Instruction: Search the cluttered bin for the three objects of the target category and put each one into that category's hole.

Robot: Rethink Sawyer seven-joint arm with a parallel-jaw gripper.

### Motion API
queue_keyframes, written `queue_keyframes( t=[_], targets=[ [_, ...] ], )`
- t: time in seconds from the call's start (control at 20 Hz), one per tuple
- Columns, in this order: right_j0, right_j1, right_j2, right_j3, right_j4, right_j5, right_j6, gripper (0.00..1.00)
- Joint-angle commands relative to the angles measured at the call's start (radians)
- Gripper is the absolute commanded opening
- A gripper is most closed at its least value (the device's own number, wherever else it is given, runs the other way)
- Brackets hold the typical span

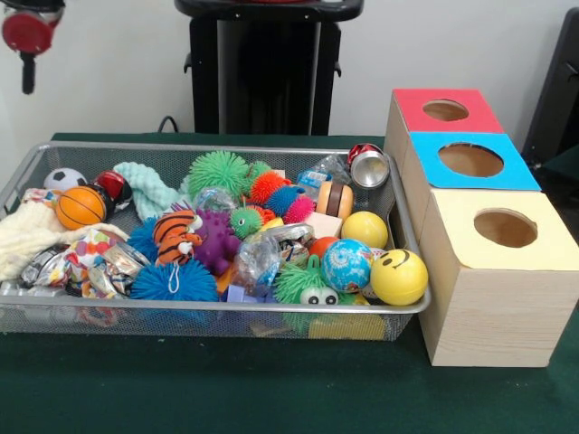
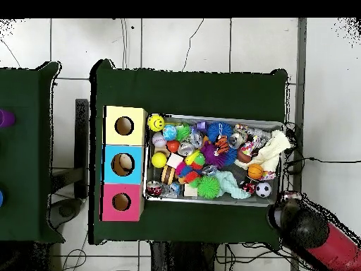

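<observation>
The silver wire-mesh bin (image 1: 217,308) stands on the green table, packed with toys; it also shows in the overhead view (image 2: 211,202). In it lie a yellow smiley ball (image 1: 399,276), a plain yellow ball (image 1: 365,229), a globe ball (image 1: 346,265), a basketball (image 1: 80,207), a soccer ball (image 1: 63,179), a green spiky ball (image 1: 218,172), a tiger toy (image 1: 176,235) and crinkly wrappers. The red-topped box's hole (image 1: 445,110) is at the back right, seen from above too (image 2: 121,202). My gripper (image 1: 28,63) hangs drawn back beyond the bin's far left corner, holding nothing I can see.
The blue-topped box's hole (image 1: 470,160) and the yellow-topped box's hole (image 1: 505,228) sit in a row with the red one, right of the bin. The black pedestal (image 1: 267,68) stands behind the table. My red arm (image 2: 317,236) lies off the table's corner. A second green table (image 2: 25,152) stands apart.
</observation>
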Motion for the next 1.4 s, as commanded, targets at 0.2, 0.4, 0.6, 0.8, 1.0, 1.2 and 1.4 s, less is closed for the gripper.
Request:
queue_keyframes(
  t=[0.2,0.4,0.6,0.8,1.0,1.2,1.4],
  targets=[
    [-0.079,-0.01,0.21,0.246,-0.176,-0.196,-0.055,0.0],
    [-0.124,0.007,0.226,0.257,-0.234,-0.248,-0.042,0.0],
    [-0.128,0.035,0.207,0.246,-0.294,-0.289,-0.027,0.0],
    [-0.166,0.133,0.205,0.192,-0.378,-0.371,-0.03,0.0],
    [-0.273,0.264,0.252,0.108,-0.487,-0.436,-0.063,0.0],
    [-0.313,0.356,0.268,0.03,-0.57,-0.478,-0.064,0.0],
    [-0.335,0.403,0.284,-0.015,-0.626,-0.487,-0.056,0.0]
  ],
)
